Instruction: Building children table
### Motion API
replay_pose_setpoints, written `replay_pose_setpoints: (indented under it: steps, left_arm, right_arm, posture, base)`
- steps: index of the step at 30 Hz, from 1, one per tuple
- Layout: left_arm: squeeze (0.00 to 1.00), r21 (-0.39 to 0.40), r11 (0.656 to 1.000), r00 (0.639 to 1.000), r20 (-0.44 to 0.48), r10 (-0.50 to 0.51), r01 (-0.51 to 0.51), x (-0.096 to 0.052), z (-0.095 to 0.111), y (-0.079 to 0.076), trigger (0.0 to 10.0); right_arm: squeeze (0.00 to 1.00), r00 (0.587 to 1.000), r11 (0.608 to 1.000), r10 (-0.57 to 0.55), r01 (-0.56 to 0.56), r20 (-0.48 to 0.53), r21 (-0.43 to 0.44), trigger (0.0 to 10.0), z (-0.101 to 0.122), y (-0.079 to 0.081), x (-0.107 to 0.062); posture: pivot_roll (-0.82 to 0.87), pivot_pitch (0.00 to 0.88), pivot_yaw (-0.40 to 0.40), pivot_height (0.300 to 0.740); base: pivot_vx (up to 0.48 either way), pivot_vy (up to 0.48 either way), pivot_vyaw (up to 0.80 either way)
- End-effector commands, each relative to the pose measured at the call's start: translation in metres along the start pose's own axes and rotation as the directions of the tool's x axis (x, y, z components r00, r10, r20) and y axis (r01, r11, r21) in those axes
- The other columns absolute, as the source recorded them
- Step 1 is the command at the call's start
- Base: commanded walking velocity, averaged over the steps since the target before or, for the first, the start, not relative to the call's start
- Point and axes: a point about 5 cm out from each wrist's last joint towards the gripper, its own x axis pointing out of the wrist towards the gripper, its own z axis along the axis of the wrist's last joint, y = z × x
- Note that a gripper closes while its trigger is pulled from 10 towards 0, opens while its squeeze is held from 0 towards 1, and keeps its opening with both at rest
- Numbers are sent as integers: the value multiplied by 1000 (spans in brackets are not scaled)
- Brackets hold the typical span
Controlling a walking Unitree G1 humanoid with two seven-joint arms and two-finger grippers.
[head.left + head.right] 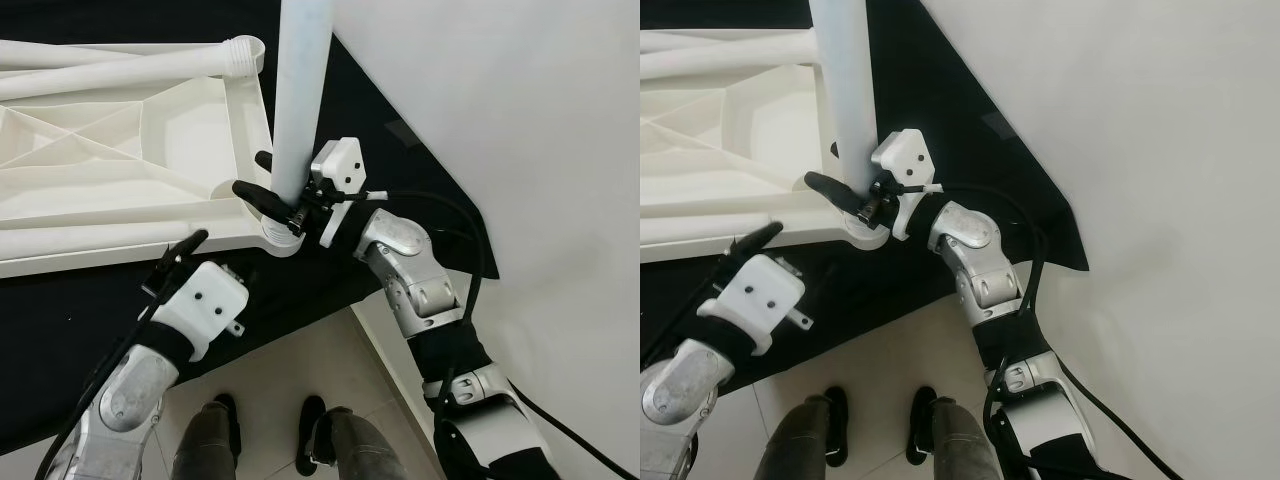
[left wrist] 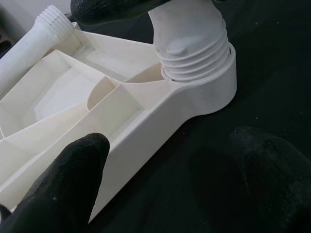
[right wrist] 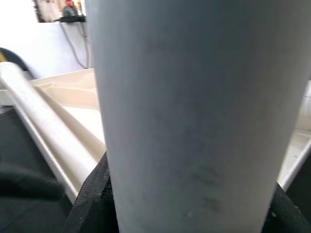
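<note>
Gripping upright white plastic table leg (image 1: 300, 90), top cut off, at corner socket of upturned white tabletop (image 1: 120, 170): right gripper (image 1: 272, 185). Spread apart beside that corner on black mat (image 1: 330, 275): left gripper (image 1: 180, 255).

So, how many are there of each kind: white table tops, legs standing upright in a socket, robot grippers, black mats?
Table top: 1
Upright leg: 1
Grippers: 2 (left gripper, right gripper)
Black mat: 1
Total: 5

Bright, even light; wrist views soft-focus up close.
</note>
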Motion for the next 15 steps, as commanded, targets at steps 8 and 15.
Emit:
replay_pose_setpoints:
  steps: [8,15]
  left_arm:
    - [0,-17,1000,1000,-25,-14,14,-8,-5,-6,10000]
    - [0,-26,1000,999,-33,-6,5,-10,-7,-7,10000]
  right_arm:
    - [0,669,759,-629,639,-396,-127,0,-70,30,-75]
    - [0,697,774,-615,622,-368,-116,0,-66,20,-63]
  posture:
    - [268,263,-154,740]
    - [254,254,-159,740]
  base:
    - [0,0,0]
    - [0,0,0]
